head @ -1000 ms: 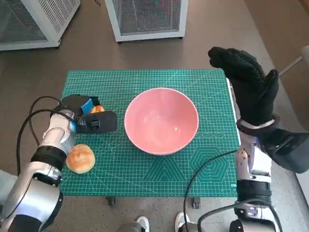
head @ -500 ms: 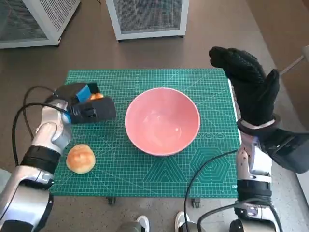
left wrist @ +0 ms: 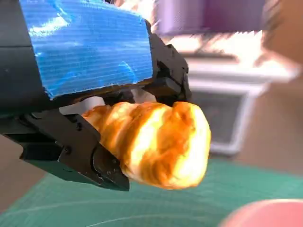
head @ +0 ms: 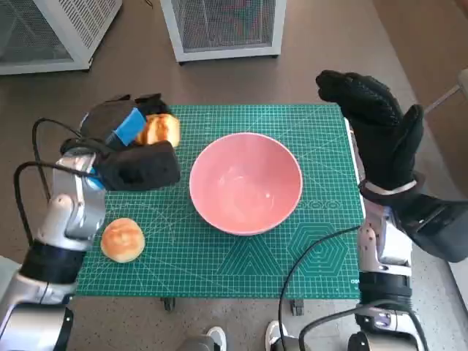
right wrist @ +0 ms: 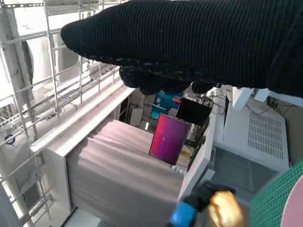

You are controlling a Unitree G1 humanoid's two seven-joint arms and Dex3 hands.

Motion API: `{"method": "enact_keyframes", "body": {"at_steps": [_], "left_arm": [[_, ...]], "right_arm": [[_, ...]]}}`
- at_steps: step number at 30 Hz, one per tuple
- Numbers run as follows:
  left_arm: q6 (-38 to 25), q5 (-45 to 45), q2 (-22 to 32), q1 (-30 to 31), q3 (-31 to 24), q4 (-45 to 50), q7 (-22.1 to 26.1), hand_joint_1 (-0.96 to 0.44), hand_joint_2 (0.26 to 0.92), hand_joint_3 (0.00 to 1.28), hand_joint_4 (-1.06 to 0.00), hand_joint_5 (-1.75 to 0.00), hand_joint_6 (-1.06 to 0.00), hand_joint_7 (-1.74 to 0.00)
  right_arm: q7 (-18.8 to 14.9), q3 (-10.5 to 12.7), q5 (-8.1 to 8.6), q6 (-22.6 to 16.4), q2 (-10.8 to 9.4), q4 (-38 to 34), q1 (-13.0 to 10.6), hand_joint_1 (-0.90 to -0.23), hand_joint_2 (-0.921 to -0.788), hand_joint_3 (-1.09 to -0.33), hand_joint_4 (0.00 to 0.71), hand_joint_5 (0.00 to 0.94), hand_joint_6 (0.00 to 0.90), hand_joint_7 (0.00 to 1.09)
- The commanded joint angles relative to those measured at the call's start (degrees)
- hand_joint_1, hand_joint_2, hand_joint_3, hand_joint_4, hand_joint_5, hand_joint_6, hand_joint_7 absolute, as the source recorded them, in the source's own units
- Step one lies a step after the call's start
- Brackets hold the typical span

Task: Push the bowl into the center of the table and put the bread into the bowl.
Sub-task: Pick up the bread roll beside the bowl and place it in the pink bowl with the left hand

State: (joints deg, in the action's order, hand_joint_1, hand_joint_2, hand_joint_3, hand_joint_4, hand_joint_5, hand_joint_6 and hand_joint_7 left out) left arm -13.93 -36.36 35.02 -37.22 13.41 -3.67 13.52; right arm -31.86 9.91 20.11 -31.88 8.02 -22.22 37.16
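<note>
A pink bowl (head: 246,182) stands empty near the middle of the green mat (head: 314,241). My left hand (head: 130,150) grips a golden croissant-shaped bread (head: 159,130) and holds it lifted above the mat's far left part, left of the bowl. The left wrist view shows the bread (left wrist: 156,142) clamped in the black fingers (left wrist: 71,151), with the bowl's rim (left wrist: 265,216) at the corner. A round bread roll (head: 122,239) lies on the mat near its left front. My right hand (head: 376,131) is raised beside the mat's right edge, fingers apart, holding nothing.
Two white mesh-sided cabinets (head: 223,25) stand on the floor beyond the table. Black cables (head: 314,270) loop over the mat's right front. A person's shoes (head: 216,338) show below the table's front edge. The right wrist view shows shelving and my left hand (right wrist: 199,208) with the bread.
My left hand has lifted the croissant off the mat and risen toward the far left; the roll, bowl and right hand have stayed put.
</note>
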Motion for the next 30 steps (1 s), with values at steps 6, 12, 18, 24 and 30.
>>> {"method": "enact_keyframes", "body": {"at_steps": [6, 12, 18, 24, 30], "left_arm": [[4.82, 4.38, -4.43, 0.10, 1.90, 15.38, 6.10, 0.00, 0.888, 0.00, -0.88, -0.94, -0.73, -1.07], [6.19, 4.48, -7.07, -2.14, 4.29, 14.62, 9.83, 0.00, 0.894, 0.00, -0.86, -0.96, -0.72, -1.09], [7.73, 4.26, -9.53, -3.39, 6.07, 11.97, 11.36, 0.00, 0.902, 0.01, -0.83, -0.99, -0.70, -1.10], [9.68, 4.56, -11.35, -3.78, 7.16, 9.11, 11.85, 0.00, 0.911, 0.01, -0.80, -1.04, -0.69, -1.10], [9.06, 4.65, -12.23, -3.40, 8.20, 6.75, 14.46, 0.18, 0.919, 0.09, -0.68, -1.21, -0.56, -0.82]], "right_arm": [[-1.03, -0.17, 1.19, 1.32, 0.24, -0.87, -0.81, -0.643, -0.921, -0.756, 0.198, 0.000, 0.082, 0.28], [-1.44, 0.12, 1.50, 1.30, 0.40, -1.00, -1.02, -0.644, -0.921, -0.752, 0.198, 0.001, 0.083, 0.28], [-1.77, 0.39, 1.86, 1.17, 0.57, -1.25, -1.20, -0.639, -0.921, -0.748, 0.200, 0.001, 0.085, 0.28], [-1.84, 0.42, 2.07, 1.01, 0.61, -1.46, -1.20, -0.642, -0.921, -0.745, 0.200, 0.001, 0.089, 0.28], [-1.88, 0.46, 2.29, 0.90, 0.70, -1.66, -1.22, -0.647, -0.921, -0.739, 0.201, 0.001, 0.092, 0.28]]}}
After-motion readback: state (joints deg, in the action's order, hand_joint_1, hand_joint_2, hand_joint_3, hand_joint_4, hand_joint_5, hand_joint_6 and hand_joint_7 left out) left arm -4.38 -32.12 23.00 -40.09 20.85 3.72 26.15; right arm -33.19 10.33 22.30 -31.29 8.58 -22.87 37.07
